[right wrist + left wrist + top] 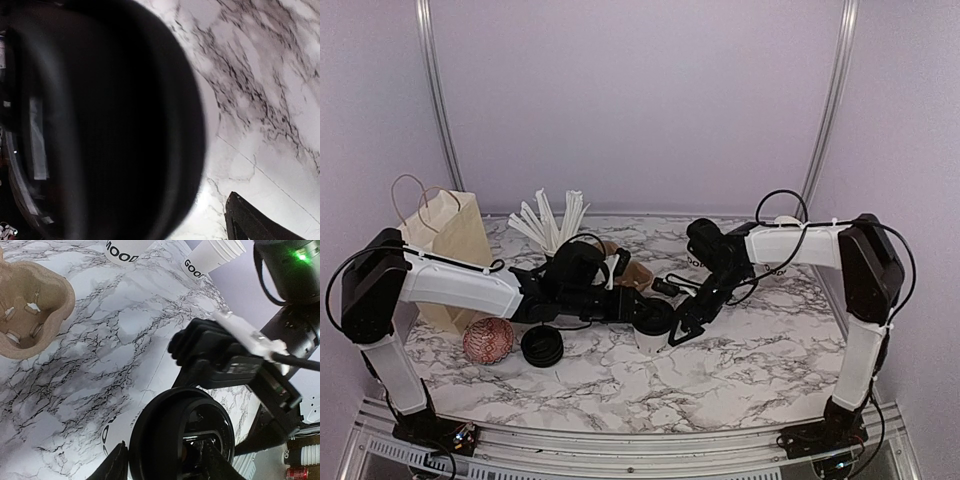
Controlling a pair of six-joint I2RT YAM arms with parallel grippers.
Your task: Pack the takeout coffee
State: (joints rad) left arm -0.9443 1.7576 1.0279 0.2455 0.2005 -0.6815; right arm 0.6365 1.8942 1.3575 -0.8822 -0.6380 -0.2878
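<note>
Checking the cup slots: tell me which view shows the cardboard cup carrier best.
Left wrist: the cardboard cup carrier fills the upper left, its slot open to view. Top external shows only a brown sliver behind the left arm. Right wrist does not show it.

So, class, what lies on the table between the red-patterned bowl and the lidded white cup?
A stack of black lids, beside the bowl, in the top view.
</note>
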